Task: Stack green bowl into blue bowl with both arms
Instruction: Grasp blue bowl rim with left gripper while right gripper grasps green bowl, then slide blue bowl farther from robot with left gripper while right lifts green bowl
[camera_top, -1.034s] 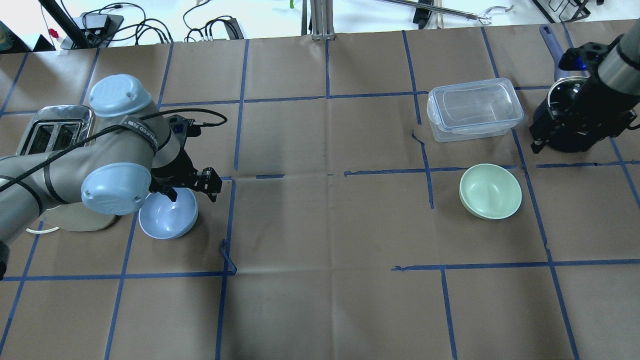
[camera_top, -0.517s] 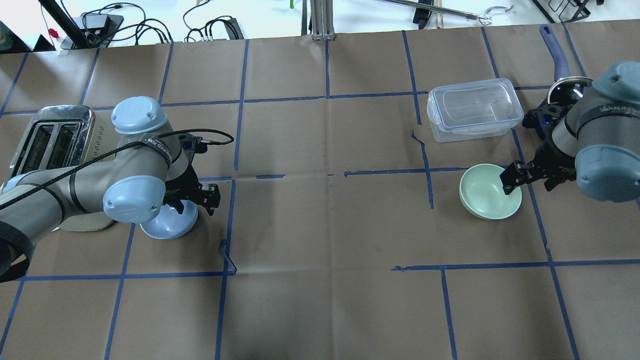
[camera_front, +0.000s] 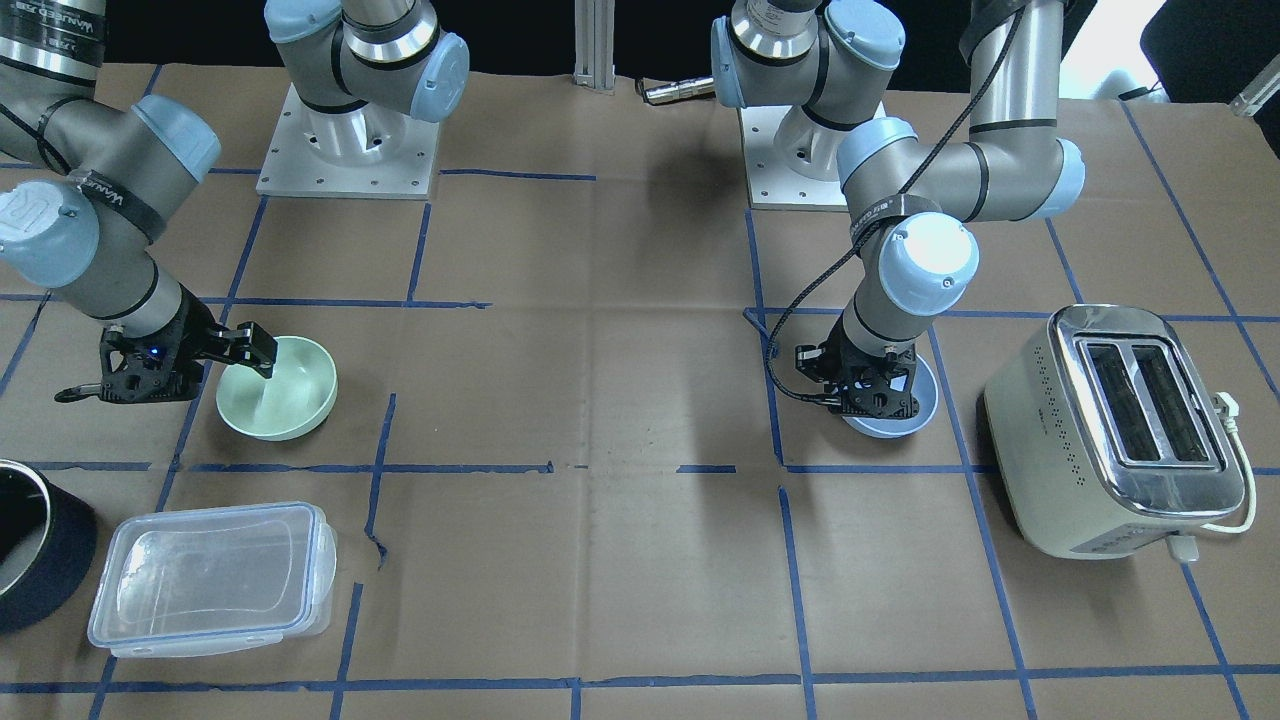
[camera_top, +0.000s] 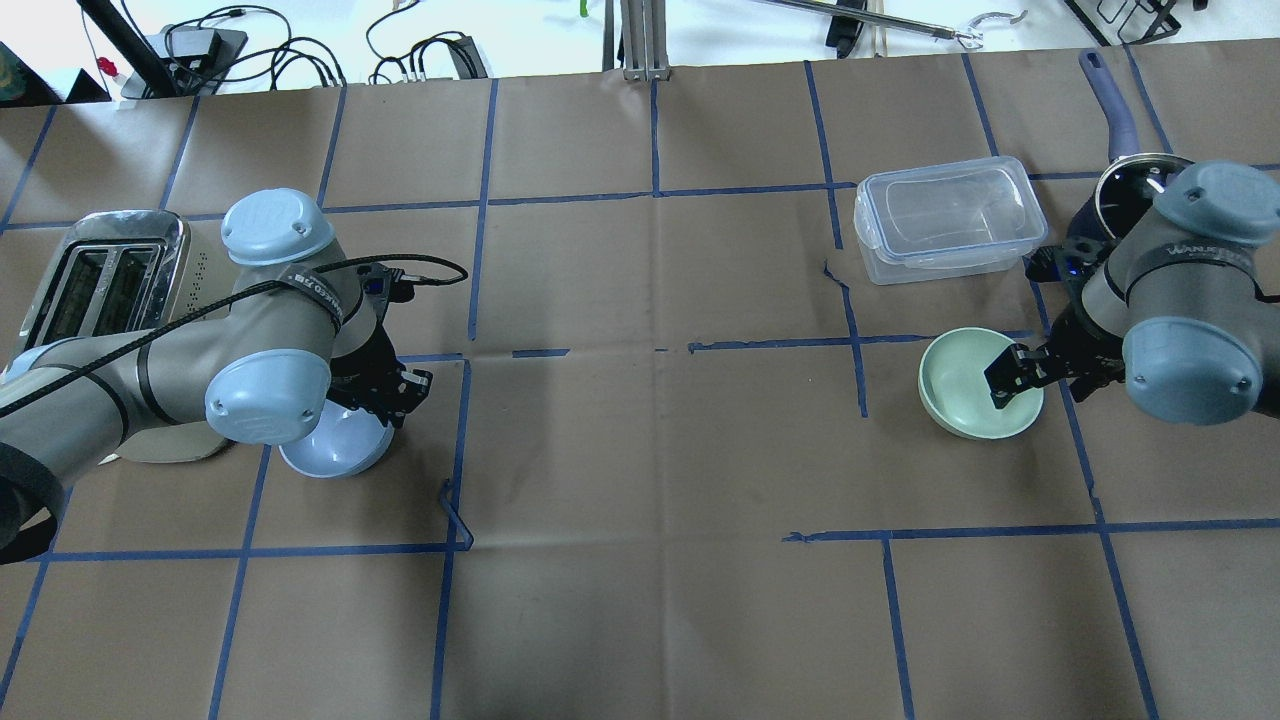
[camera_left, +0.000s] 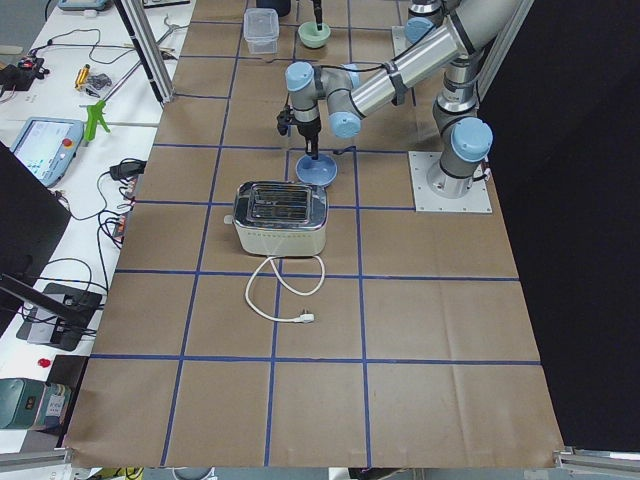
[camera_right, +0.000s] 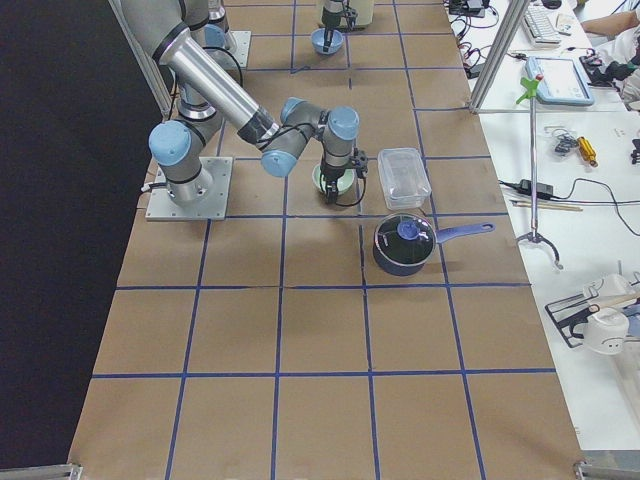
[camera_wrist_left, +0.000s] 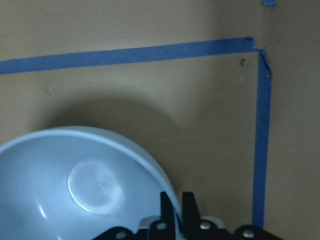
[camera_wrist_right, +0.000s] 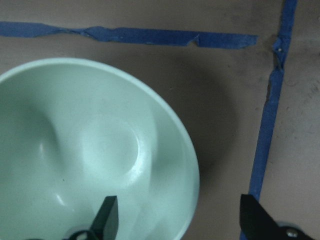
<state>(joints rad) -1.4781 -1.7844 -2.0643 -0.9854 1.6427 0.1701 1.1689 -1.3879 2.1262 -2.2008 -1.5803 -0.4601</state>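
The blue bowl (camera_top: 335, 452) sits on the table at the left, beside the toaster. My left gripper (camera_top: 398, 392) is shut on its near-right rim; the left wrist view shows the fingertips (camera_wrist_left: 165, 205) pinched on the rim of the blue bowl (camera_wrist_left: 75, 185). The green bowl (camera_top: 958, 385) sits on the table at the right. My right gripper (camera_top: 1040, 378) is open and straddles its right rim. In the right wrist view one finger is inside the green bowl (camera_wrist_right: 90, 150) and the other is outside it.
A chrome toaster (camera_top: 105, 280) stands left of the blue bowl. A clear lidded container (camera_top: 945, 215) lies behind the green bowl. A dark saucepan (camera_top: 1125, 190) stands at the back right, partly behind my right arm. Blue tape lines grid the brown table cover.
My left gripper has shut on the blue bowl's rim. My right arm has swung in from over the saucepan and come down over the green bowl's rim, still open.
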